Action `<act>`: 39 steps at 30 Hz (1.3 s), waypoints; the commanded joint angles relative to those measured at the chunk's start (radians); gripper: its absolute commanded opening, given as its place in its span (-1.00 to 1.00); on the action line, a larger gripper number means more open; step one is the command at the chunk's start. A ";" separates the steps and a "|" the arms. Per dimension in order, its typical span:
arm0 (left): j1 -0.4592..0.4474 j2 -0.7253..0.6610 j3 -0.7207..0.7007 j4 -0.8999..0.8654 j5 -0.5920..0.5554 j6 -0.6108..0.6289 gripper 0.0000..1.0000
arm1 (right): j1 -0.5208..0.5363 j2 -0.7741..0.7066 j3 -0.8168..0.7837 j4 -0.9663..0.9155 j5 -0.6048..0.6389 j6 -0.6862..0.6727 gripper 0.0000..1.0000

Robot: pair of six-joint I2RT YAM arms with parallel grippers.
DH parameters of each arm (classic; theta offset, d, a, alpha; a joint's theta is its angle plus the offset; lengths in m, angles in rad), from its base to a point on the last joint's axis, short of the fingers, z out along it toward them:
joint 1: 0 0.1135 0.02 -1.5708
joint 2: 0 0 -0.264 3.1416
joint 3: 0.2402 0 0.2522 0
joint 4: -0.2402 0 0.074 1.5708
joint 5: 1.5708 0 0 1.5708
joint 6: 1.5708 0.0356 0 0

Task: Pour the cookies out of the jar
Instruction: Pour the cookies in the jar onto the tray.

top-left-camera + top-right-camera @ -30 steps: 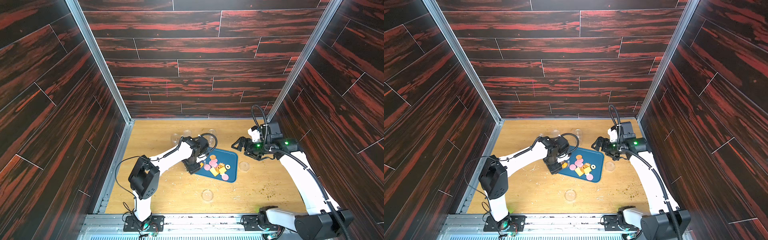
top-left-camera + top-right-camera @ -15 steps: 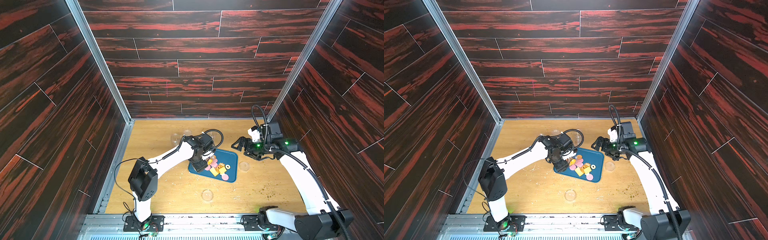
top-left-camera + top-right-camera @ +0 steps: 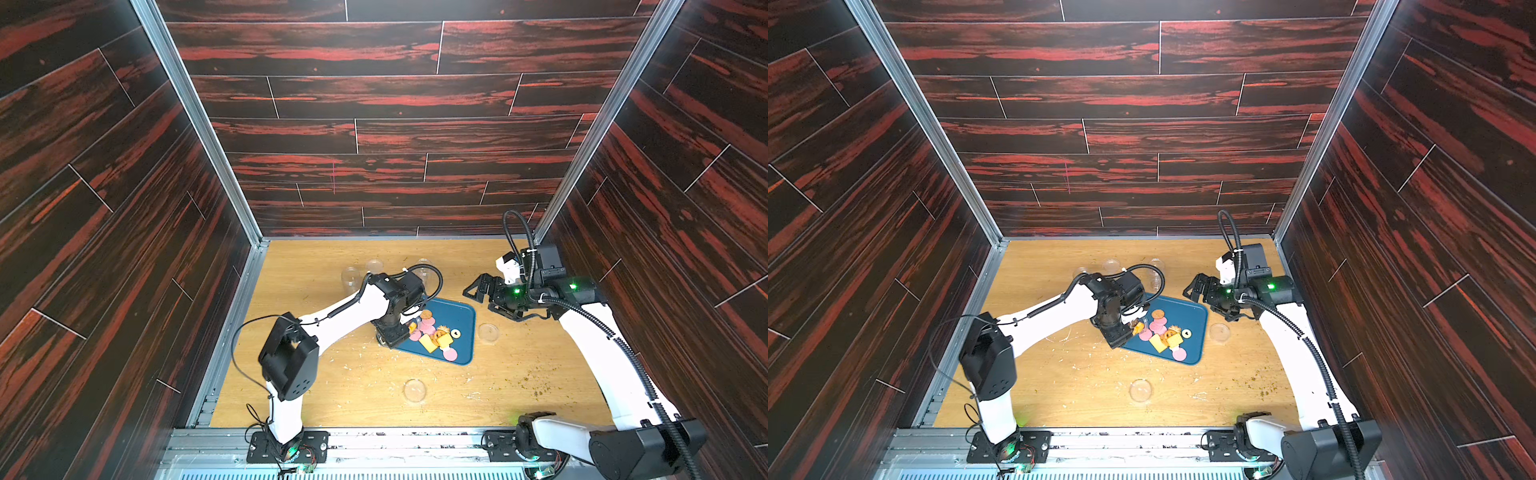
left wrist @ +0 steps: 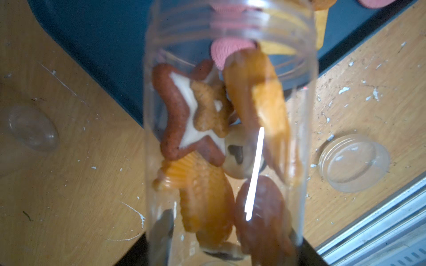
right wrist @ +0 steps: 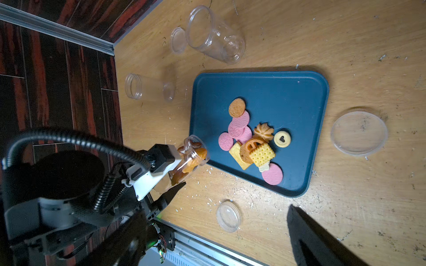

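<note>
A clear plastic jar [image 4: 299,69] lies tilted in my left gripper [image 4: 230,241], which is shut on its lower part. Its open mouth points at the near left corner of the blue tray [image 5: 288,96]. Several cookies are inside it, among them a brown star [image 4: 175,110] and orange-tan pieces. Both top views show the jar [image 3: 409,328] [image 3: 1138,326] at the tray's edge. On the tray lies a pile of cookies [image 5: 251,142] [image 3: 434,338]: pink discs, yellow squares, a tan round. My right gripper [image 3: 484,299] [image 3: 1204,299] hangs open, holding nothing, above the tray's far right corner.
Two empty clear jars [image 5: 214,34] [image 5: 147,87] stand behind the tray. Clear lids lie right of the tray [image 5: 359,133], in front of it [image 5: 228,215] and at the back [image 5: 178,40]. Crumbs are scattered on the wooden table [image 3: 332,395].
My left wrist has turned and moved slightly toward the tray with the jar. The pile on the tray looks the same. The right arm has not moved.
</note>
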 commanded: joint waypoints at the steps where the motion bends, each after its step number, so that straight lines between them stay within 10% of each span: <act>1: -0.005 -0.082 -0.059 0.077 -0.001 -0.017 -0.25 | -0.002 -0.020 -0.017 -0.010 -0.007 -0.004 0.96; 14: -0.010 0.058 0.187 -0.138 0.001 -0.016 -0.26 | -0.003 -0.050 -0.042 -0.005 -0.009 0.012 0.96; 39: -0.019 0.077 0.103 -0.188 -0.055 -0.021 -0.24 | -0.004 -0.021 -0.026 0.003 -0.014 -0.003 0.96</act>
